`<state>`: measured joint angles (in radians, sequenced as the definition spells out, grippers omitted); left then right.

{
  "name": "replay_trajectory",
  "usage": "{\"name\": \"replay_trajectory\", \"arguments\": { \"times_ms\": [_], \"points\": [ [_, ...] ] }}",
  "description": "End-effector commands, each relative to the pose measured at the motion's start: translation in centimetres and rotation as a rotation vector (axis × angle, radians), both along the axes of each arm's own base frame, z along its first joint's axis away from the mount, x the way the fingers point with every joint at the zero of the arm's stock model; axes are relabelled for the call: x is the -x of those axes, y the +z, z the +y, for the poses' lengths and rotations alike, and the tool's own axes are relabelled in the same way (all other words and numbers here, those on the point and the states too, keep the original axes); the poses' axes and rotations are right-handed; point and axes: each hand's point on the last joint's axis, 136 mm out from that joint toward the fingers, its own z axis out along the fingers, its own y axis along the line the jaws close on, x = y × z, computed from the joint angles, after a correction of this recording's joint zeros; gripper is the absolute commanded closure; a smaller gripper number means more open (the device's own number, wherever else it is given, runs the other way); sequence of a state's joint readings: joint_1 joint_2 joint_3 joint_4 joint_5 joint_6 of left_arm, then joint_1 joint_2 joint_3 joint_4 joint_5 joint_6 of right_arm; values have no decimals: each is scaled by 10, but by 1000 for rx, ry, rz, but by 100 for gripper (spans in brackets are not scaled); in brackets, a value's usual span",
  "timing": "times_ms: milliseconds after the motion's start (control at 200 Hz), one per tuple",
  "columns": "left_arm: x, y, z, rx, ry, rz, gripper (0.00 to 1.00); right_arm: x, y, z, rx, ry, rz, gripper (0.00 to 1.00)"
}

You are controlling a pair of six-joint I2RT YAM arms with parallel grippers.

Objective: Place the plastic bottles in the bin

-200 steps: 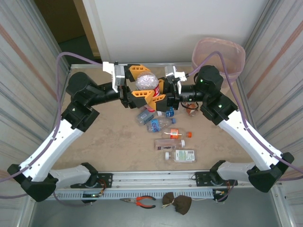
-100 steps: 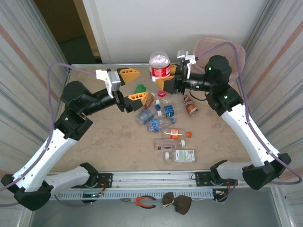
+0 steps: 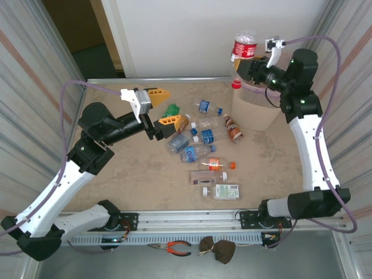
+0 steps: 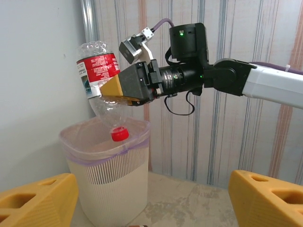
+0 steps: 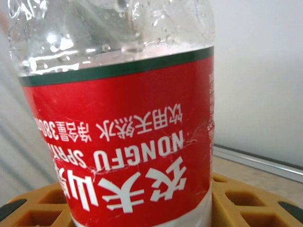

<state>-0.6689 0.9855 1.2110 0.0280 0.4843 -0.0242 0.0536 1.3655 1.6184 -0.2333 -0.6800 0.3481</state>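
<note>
- The right arm [image 3: 307,135] reached up toward 1 o'clock on the tabletop [image 3: 133,174]. The right jaws were clenched on a red-labelled bottle [image 3: 244,45], gripping its clear body just below the label.
- The red-labelled bottle [image 4: 97,71] hung upside down, tilted slightly, with its red cap [image 4: 119,135] pointing down at the mouth of the bin [image 4: 111,179].
- In the right wrist view the bottle's label [image 5: 128,142] read inverted, and orange jaw pads sat on either side of its lower edge.
- The bin [image 3: 256,113], pale pink with slatted sides, stood at the 1 o'clock corner of the tabletop, against the back wall and the striped side panel.
- The left arm [image 3: 99,125] lay at 9 o'clock. The left jaws were released and stood wide apart, pointing toward 2 o'clock, with nothing between them in the left wrist view.
- The other plastic bottles [image 3: 197,139] lay loose on their sides around the middle of the tabletop, just past the left jaws toward 3 o'clock.
- Among them, a green one [image 3: 171,108] lay close by the left jaws, and a blue-capped one [image 3: 208,107] lay at 12 o'clock of the heap.
- A brown one [image 3: 233,129] lay near the foot of the bin.
- An orange-capped one [image 3: 215,163] and a white-capped flat one [image 3: 224,190] lay toward 6 o'clock.
</note>
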Motion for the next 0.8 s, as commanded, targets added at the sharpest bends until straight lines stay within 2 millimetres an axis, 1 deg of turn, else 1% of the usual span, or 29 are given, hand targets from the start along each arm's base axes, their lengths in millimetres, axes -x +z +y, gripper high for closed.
{"name": "replay_trajectory", "arguments": {
  "times_ms": [0, 135, 230, 276, 291, 301, 311, 386, 491, 561, 601, 701, 791],
  "points": [
    [0, 3, -1, 22, -4, -6, 17, -26, -2, -36, -45, -147, 73, 51],
    [-3, 0, -4, 24, -10, 11, 17, -54, -15, -78, -68, -278, 151, 51],
    [-5, 0, -5, 28, -8, 16, 17, -73, -31, -106, -64, -380, 230, 52],
    [-5, -1, -6, 35, -12, 19, 17, -80, -40, -116, -59, -415, 272, 52],
    [-5, -1, -7, 37, -16, 22, 17, -82, -47, -120, -57, -428, 297, 52],
    [-6, -1, -7, 37, -18, 23, 17, -82, -41, -122, -58, -434, 285, 52],
    [-6, -1, -7, 37, -20, 23, 17, -84, -41, -124, -57, -444, 292, 52],
    [-7, -3, -10, 39, -28, 37, 18, -94, -59, -136, -53, -496, 373, 53],
    [-10, -5, -12, 39, -27, 52, 18, -107, -83, -140, -49, -510, 473, 53],
    [-11, -7, -12, 41, -25, 58, 19, -115, -100, -139, -63, -498, 548, 54],
    [-11, -7, -12, 43, -24, 61, 19, -119, -112, -135, -77, -475, 596, 53],
    [-12, -9, -10, 46, -16, 68, 19, -127, -132, -120, -130, -396, 679, 53],
    [-13, -11, -7, 54, 3, 69, 19, -133, -152, -108, -137, -361, 736, 53]
  ]
}}
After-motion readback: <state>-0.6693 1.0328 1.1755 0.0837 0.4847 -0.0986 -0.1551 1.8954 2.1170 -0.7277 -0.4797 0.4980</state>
